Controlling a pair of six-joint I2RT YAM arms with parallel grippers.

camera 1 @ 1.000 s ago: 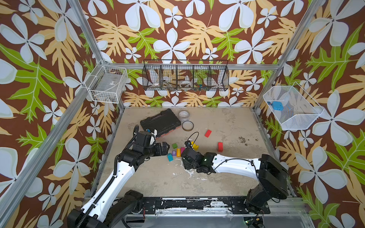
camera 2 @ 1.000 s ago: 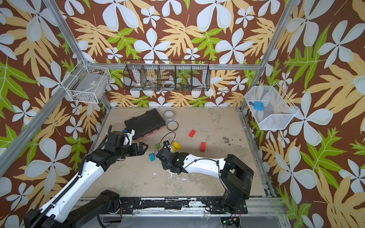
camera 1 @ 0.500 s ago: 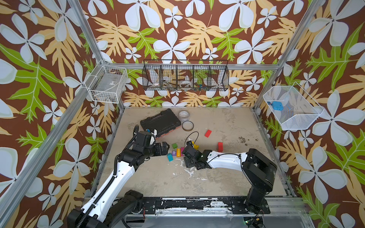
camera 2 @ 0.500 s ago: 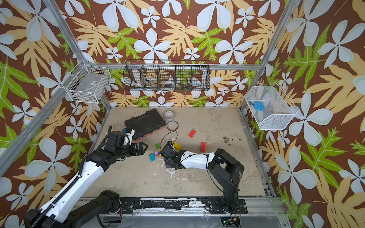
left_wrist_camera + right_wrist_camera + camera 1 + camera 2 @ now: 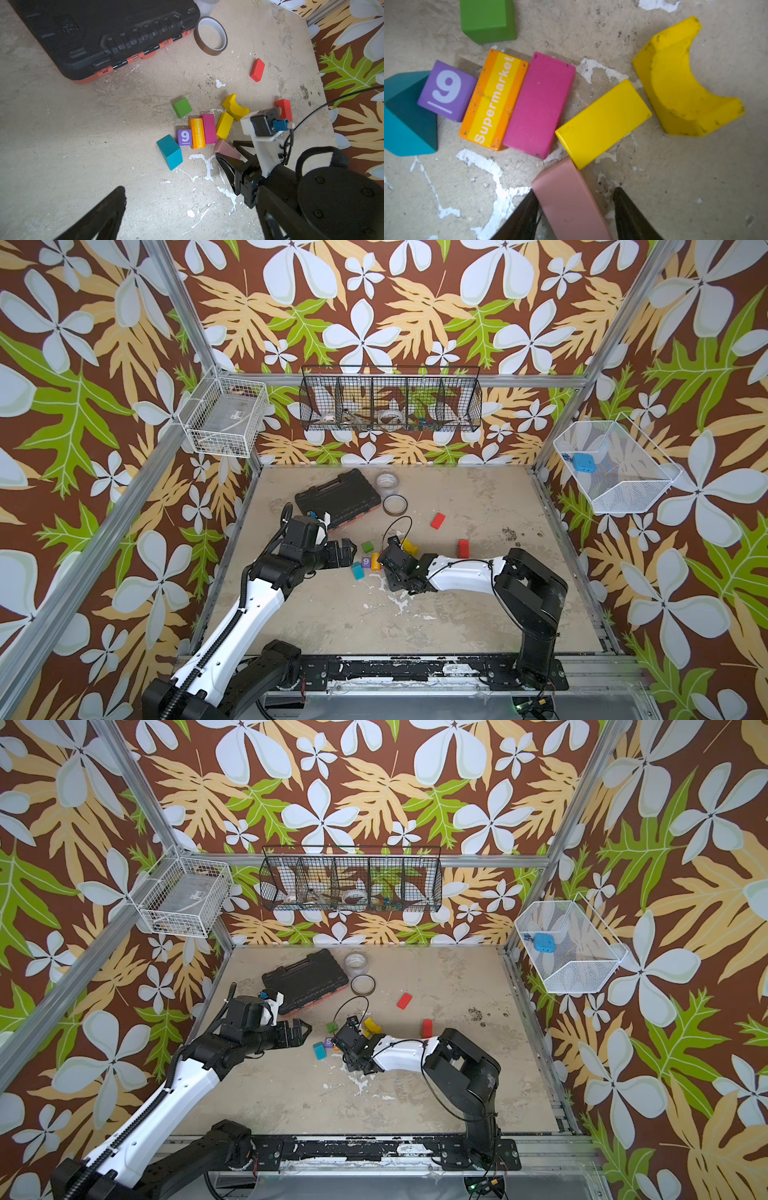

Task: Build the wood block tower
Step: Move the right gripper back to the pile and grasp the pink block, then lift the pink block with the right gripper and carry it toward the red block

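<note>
The wood blocks lie flat on the table, and no tower stands in view. A teal block (image 5: 169,151), purple "9" cube (image 5: 184,137), orange "Supermarket" brick (image 5: 197,133), magenta brick (image 5: 208,128) and yellow brick (image 5: 224,125) form a loose row. A green cube (image 5: 181,107) and a yellow arch (image 5: 234,107) sit beside it. My right gripper (image 5: 575,191) straddles a pink brick (image 5: 569,199). One finger (image 5: 527,209) touches it and the other stands slightly off. My left gripper (image 5: 190,188) hangs wide open and empty, left of the row (image 5: 347,553).
A red brick (image 5: 437,521) and a red arch (image 5: 463,548) lie apart to the right. A black tool case (image 5: 337,497) and two tape rolls (image 5: 395,504) sit behind the blocks. Wire baskets hang on the walls.
The right arm's elbow has folded in toward the left. Its jaws have narrowed around the pink brick. The left arm has not moved.
</note>
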